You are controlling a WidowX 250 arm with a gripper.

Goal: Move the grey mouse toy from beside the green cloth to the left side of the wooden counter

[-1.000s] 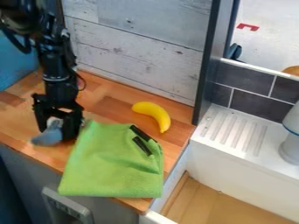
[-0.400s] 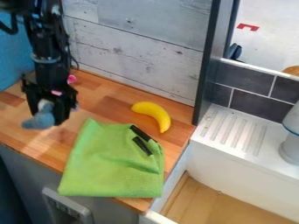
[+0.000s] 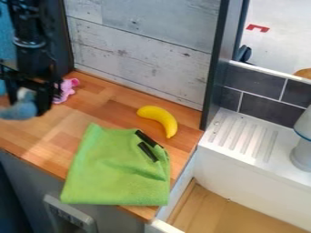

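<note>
Because only part of the blue-grey soft thing (image 3: pixel 19 111) sits between the fingers of my gripper (image 3: pixel 27 103), with the rest bulging out past them, I judge a slip to be the likeliest trouble. My fingers are closed about it, up and to the left of the green cloth (image 3: pixel 118 170) as the camera sees it. A sudden stop or a turn of my wrist could set the free end swinging and work the soft stuff loose. How firm my pinch is, I cannot tell; I hang about a hand's breadth over the wooden counter (image 3: pixel 39 145).

Close beside my gripper, up and left of the cloth, lies a pink thing (image 3: pixel 68 86), partly behind my finger; whether we touch I cannot tell. Were I to come down there, I could knock it or press my load onto it. The dark panel up and left of the cloth stands close behind my arm and leaves little room for a careless swing.

Just beyond the cloth's upper right side lies a yellow banana (image 3: pixel 161 119), apart from it, and two black strips (image 3: pixel 147 151) show on the cloth's right part. Dragging low across the cloth could ruck it up or push the banana. Well up and right of the cloth, a dark upright post (image 3: pixel 213 68) would bar a low sideways path toward the white ribbed ledge (image 3: pixel 243 139).
</note>
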